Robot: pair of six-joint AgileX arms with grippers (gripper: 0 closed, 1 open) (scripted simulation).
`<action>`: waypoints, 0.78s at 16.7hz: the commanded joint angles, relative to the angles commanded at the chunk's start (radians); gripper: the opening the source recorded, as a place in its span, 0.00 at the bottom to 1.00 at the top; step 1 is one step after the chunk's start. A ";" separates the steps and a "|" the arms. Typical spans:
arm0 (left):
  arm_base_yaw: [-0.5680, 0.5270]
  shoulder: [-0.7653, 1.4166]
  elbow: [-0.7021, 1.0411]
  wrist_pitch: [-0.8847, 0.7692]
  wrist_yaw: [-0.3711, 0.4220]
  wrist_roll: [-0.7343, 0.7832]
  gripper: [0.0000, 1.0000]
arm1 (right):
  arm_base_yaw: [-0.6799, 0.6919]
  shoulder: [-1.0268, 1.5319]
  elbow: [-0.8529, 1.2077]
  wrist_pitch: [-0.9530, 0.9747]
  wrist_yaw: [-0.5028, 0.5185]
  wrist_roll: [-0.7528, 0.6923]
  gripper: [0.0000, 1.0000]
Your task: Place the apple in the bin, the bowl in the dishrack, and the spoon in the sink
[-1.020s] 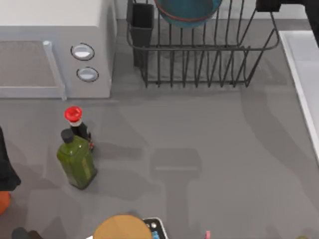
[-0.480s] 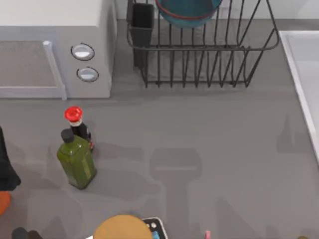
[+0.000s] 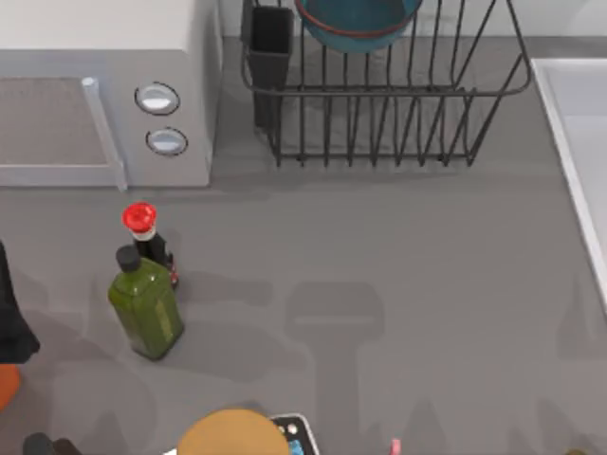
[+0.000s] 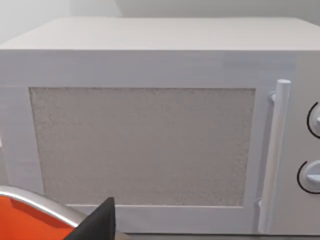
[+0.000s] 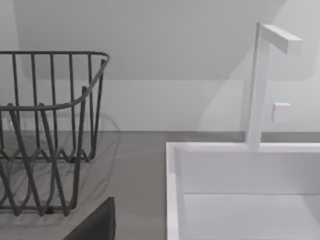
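1. The wide deep-blue bowl (image 3: 358, 21) with its thin reddish-brown rim stands inside the large black wire dishrack (image 3: 398, 114) at the back of the grey bench (image 3: 398, 275), so we judge this part of the task done.

2. The pale rectangular sink (image 3: 574, 123) with a raised white rim lies at the right edge of the bench, just beside the dishrack; the right wrist view looks over its rim (image 5: 172, 165) toward a white tap (image 5: 260, 85). We see no spoon in the part of the basin that shows.

3. An orange shape at the left edge (image 3: 6, 384) is perhaps the bin, but too little shows to be sure. We cannot place the apple or the spoon.

4. The left arm is at the left edge, facing the grey microwave (image 4: 150, 125). For both arms we cannot tell whether the tool is apart or together.

5. Risks: the green glass bottle (image 3: 145, 305) and the dark bottle with a red cap (image 3: 142, 227) stand touching or nearly so, near the left arm; a careless sweep could topple them. A reach by the right arm near the rack could catch its wires and unsettle the bowl.
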 joint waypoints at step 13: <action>0.000 0.000 0.000 0.000 0.000 0.000 1.00 | -0.047 0.169 0.077 -0.154 -0.024 -0.217 1.00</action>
